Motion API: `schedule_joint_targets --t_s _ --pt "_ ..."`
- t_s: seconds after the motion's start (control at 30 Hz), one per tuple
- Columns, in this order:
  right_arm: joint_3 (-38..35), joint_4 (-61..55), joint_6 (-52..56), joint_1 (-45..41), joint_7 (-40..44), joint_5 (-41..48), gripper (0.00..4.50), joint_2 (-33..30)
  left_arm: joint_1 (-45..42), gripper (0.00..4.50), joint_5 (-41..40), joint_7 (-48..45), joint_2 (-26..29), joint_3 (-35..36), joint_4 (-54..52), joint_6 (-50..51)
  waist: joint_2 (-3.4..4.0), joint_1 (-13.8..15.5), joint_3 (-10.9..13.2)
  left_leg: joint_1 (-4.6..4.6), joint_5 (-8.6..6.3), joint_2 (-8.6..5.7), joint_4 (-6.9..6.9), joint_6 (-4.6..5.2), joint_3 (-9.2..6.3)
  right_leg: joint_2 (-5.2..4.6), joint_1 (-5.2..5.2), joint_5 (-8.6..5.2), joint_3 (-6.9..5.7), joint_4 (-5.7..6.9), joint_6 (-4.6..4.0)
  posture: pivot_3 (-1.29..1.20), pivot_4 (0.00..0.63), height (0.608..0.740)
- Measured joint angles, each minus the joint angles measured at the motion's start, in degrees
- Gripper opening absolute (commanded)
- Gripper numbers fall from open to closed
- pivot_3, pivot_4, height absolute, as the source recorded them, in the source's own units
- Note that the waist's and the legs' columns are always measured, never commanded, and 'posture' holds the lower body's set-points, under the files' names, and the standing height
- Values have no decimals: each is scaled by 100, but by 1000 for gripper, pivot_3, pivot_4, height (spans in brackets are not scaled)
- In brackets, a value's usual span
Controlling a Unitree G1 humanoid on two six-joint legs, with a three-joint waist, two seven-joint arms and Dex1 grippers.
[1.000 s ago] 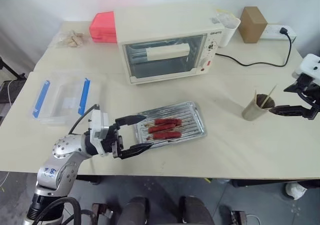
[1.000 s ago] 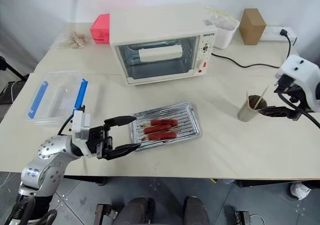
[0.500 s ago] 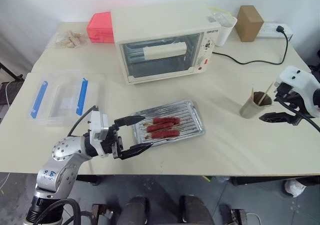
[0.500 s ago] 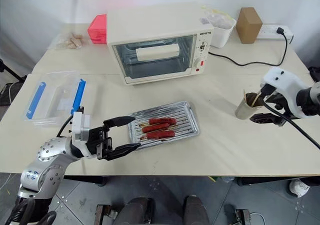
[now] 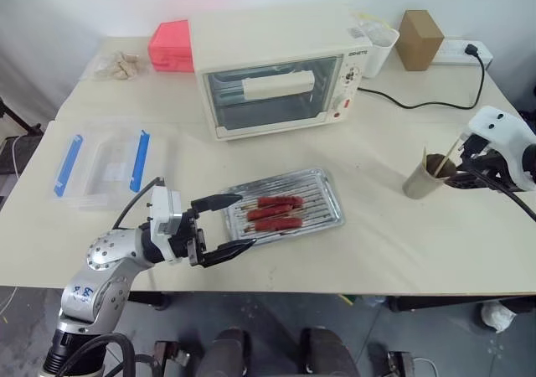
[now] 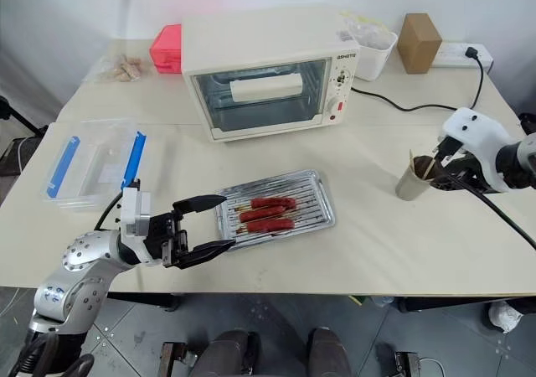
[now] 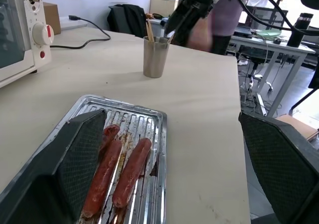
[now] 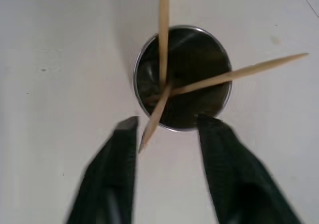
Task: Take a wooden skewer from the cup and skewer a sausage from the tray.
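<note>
Comparing with a second earlier, the right gripper (image 8: 167,134) was found closer to the cup (image 5: 422,178), its fingers narrowed about a skewer (image 8: 155,115) leaning over the rim; whether it was clamped could not be told. The left gripper (image 5: 228,224) was kept apart at the tray's (image 5: 327,180) near end. Three skewers stood in the cup on the table's (image 5: 385,243) right, splayed upward and outward. Three sausages (image 5: 276,213) lay lengthwise along the tray. The cup's base was hidden in the right wrist view.
</note>
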Motion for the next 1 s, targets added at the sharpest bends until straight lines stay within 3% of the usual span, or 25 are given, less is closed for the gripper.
schedule_joint_targets --t_s 0.1,0.63,1.0 --pt "0 0 -36 0 26 -40 40 0 0 4500 0 5 4 0 0 0 0 0 0 0 0 0 0 0 0 0 0 0 0 0 0 0 150 740" --pt "-9 403 -617 -286 599 -186 40 -174 12 4500 1 14 6 0 -2 -61 0 -3 0 0 0 -2 1 0 1 2 -1 0 0 3 0 0 150 740" --pt "-291 1818 -2575 -1561 1700 -367 40 -366 8 4500 51 -82 11 14 77 -181 1 -10 1 3 0 -2 3 1 7 6 -2 0 0 2 0 0 150 740"
